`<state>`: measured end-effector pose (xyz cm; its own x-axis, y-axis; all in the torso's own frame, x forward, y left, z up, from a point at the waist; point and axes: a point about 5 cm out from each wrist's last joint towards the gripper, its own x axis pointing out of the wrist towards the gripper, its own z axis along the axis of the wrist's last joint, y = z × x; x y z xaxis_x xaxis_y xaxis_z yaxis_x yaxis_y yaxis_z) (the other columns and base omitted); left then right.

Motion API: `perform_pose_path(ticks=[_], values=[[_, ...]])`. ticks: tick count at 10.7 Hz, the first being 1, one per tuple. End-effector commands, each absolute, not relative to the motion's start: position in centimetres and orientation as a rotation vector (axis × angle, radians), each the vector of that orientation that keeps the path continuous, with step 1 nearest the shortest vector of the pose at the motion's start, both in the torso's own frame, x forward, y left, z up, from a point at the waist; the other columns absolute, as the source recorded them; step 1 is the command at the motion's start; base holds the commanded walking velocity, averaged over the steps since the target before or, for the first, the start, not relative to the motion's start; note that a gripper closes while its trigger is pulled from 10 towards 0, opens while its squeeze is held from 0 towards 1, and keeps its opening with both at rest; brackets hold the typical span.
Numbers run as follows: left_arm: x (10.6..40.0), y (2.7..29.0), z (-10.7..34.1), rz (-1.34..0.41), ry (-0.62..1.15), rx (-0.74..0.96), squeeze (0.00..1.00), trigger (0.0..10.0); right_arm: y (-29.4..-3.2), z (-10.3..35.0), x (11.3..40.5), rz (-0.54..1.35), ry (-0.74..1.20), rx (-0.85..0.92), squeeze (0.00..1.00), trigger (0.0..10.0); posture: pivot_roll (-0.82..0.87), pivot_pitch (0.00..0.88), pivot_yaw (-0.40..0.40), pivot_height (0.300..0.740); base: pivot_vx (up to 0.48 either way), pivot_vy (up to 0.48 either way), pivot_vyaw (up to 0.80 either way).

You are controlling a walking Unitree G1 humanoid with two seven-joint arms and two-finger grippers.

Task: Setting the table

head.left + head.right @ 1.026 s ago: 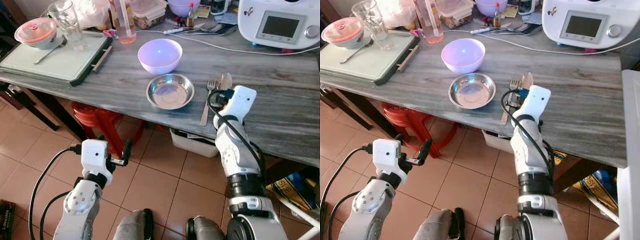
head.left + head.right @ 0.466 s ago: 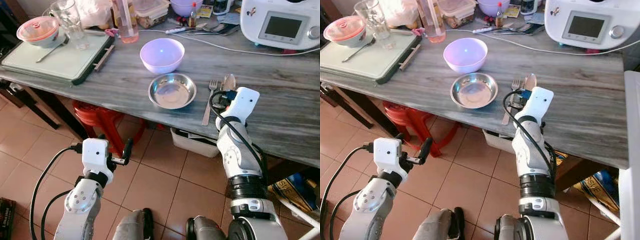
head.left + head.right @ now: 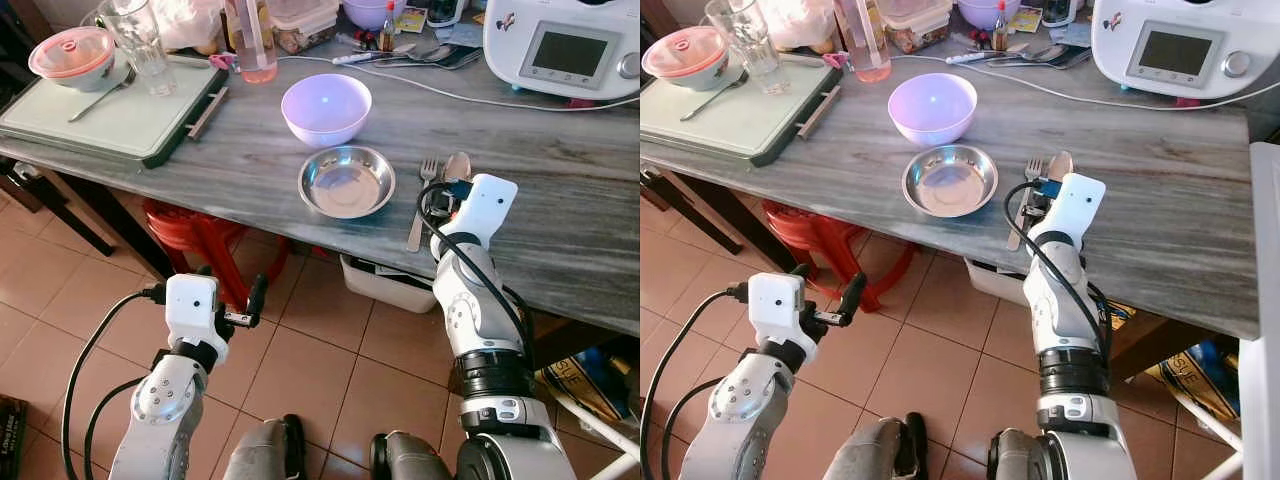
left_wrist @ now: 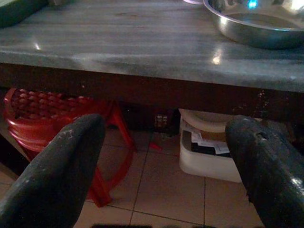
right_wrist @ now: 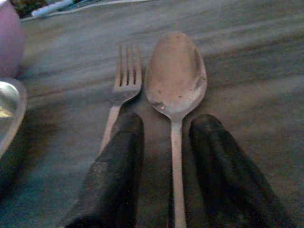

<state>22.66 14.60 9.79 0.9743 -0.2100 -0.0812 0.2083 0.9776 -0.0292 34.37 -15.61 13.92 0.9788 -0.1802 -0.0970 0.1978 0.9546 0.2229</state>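
Observation:
A spoon (image 5: 175, 76) and a fork (image 5: 127, 71) lie side by side on the grey wooden table (image 3: 560, 200), right of a steel dish (image 3: 346, 181) and a purple bowl (image 3: 325, 105). My right gripper (image 5: 166, 137) rests low on the table, open, one finger on each side of the spoon's handle and the fork's handle just outside one finger. In the eye views its white wrist (image 3: 486, 205) covers the lower part of the spoon. My left gripper (image 4: 164, 142) is open and holds nothing, below the table's front edge over the tiled floor.
A green tray (image 3: 110, 115) with a glass (image 3: 138, 45) and a pink-lidded bowl (image 3: 72, 55) sits at the table's left. A white appliance (image 3: 565, 45) with its cable stands at the back right. Under the table are a red stool (image 3: 200, 235) and a white bin (image 3: 385, 285).
The camera has shifted a little. Both arms keep their places relative to the table and utensils.

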Motion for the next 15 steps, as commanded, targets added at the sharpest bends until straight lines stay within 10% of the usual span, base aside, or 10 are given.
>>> perform_pose_path(ticks=[1, 14, 15], values=[[22.6, 14.7, 9.6, -0.203, 0.096, -0.017, 0.0, 10.0, -15.3, 12.2, 33.9, -0.185, 0.149, 0.248, 1.0, 10.0, 0.08, 0.192, 0.087, 0.74, 0.0, 0.0, 0.0], [24.4, 15.6, 9.6, -0.074, 0.05, -0.032, 0.0, 10.0, -15.8, 15.1, 30.6, 0.009, -0.178, -0.098, 1.0, 10.0, 0.05, 0.042, 0.07, 0.74, 0.0, 0.0, 0.0], [24.8, 15.4, 9.8, -0.081, 0.038, -0.037, 0.0, 10.0, -16.4, 14.9, 29.9, 0.012, -0.189, -0.09, 0.0, 10.0, 0.05, 0.029, 0.064, 0.74, 0.0, 0.0, 0.0]])
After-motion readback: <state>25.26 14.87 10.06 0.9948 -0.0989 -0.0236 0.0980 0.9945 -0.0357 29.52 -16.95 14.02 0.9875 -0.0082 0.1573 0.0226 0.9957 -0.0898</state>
